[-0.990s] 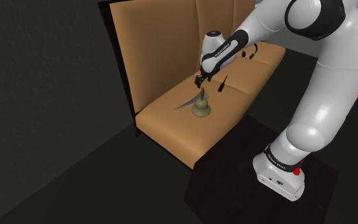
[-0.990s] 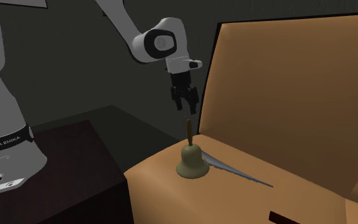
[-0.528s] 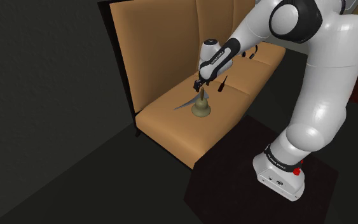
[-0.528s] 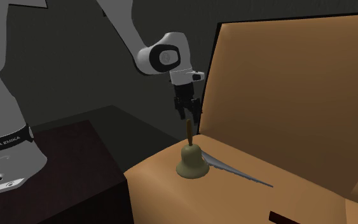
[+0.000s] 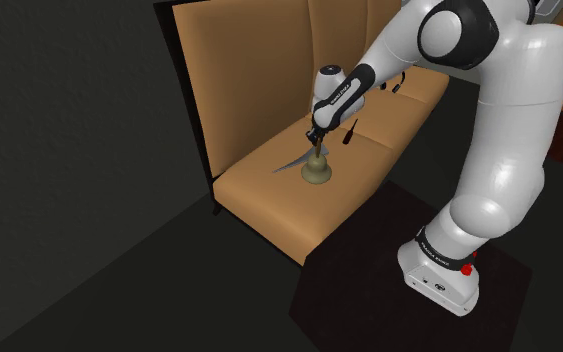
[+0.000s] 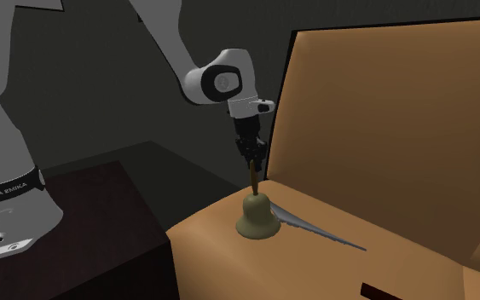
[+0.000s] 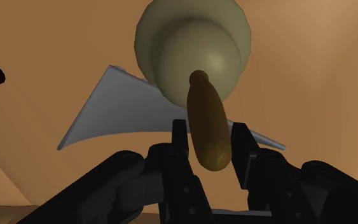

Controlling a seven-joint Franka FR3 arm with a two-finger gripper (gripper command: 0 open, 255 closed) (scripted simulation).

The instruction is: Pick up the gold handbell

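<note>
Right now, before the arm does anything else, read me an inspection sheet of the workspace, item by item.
surface: tan sofa seat, cushions level.
job's things: olive-gold handbell standing upright on the seat, its brown handle pointing up.
clutter: grey curved blade lying flat next to the bell; slim dark tool on the next cushion; small dark item farther along.
grippers: gripper down around the handle's top; grip cannot be judged.
cables: nothing seen.
surroundings: dark floor, dark wall, the arm's dark stand in front of the sofa.
</note>
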